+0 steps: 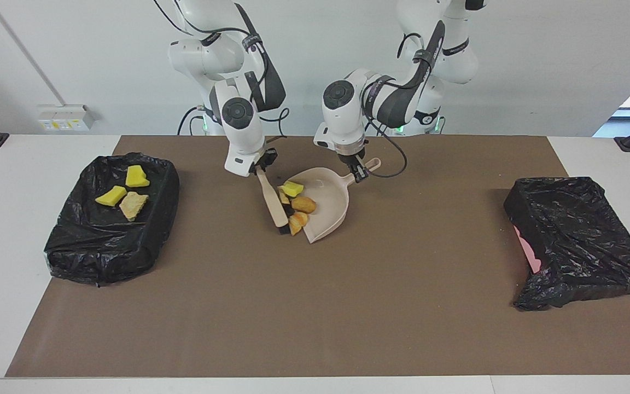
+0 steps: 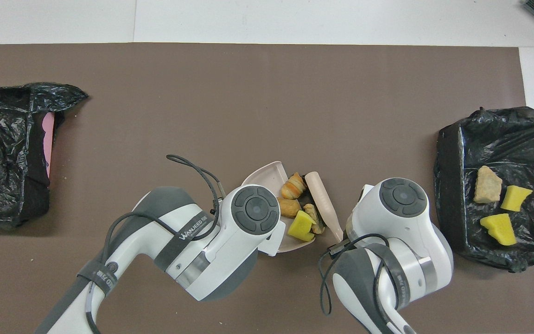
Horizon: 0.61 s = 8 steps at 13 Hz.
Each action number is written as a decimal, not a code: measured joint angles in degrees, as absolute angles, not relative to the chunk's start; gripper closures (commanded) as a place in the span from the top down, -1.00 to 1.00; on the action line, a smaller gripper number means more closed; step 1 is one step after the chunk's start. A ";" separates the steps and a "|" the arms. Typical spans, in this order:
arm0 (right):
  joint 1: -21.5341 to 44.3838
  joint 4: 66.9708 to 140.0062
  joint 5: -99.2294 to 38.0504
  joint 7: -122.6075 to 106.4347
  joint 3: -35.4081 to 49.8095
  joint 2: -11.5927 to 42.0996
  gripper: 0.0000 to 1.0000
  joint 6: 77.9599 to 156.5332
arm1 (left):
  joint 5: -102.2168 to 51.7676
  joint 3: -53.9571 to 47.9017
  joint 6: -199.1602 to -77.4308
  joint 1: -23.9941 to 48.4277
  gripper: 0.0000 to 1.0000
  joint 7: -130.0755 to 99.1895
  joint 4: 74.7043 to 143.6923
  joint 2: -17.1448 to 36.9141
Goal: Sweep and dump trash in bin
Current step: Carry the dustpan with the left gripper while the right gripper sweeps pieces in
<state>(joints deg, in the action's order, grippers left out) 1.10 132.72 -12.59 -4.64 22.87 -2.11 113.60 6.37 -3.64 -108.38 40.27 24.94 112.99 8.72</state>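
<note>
My right gripper (image 1: 261, 164) is shut on the handle of a beige brush (image 1: 274, 201), whose bristle end rests on the mat against the dustpan's mouth. My left gripper (image 1: 360, 175) is shut on the handle of the beige dustpan (image 1: 328, 208), which lies flat on the mat. Several trash scraps sit in the pan's mouth beside the brush: a yellow sponge chunk (image 1: 292, 189), a brown lump (image 1: 304, 204), an orange lump (image 1: 297, 220) and a tan piece (image 2: 315, 217). From overhead the brush (image 2: 321, 202) and dustpan (image 2: 267, 173) show, while the wrists hide both grippers.
A black-bagged bin (image 1: 101, 257) at the right arm's end holds two yellow chunks (image 1: 136, 176) (image 1: 110, 195) and a tan lump (image 1: 132, 205). A second black-bagged bin (image 1: 577, 235), pink showing at one side, sits at the left arm's end. A brown mat (image 1: 348, 306) covers the table.
</note>
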 measured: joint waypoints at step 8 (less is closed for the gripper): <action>-0.51 123.41 -15.12 -3.39 21.83 -4.33 -1.00 99.01 | 6.40 -3.37 -109.04 40.24 -1.00 26.83 113.70 8.24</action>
<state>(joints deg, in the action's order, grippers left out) -0.51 123.41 -15.12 -3.39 21.83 -4.33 99.01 6.40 -3.37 -109.04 40.24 26.83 113.70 8.24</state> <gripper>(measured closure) 0.740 0.674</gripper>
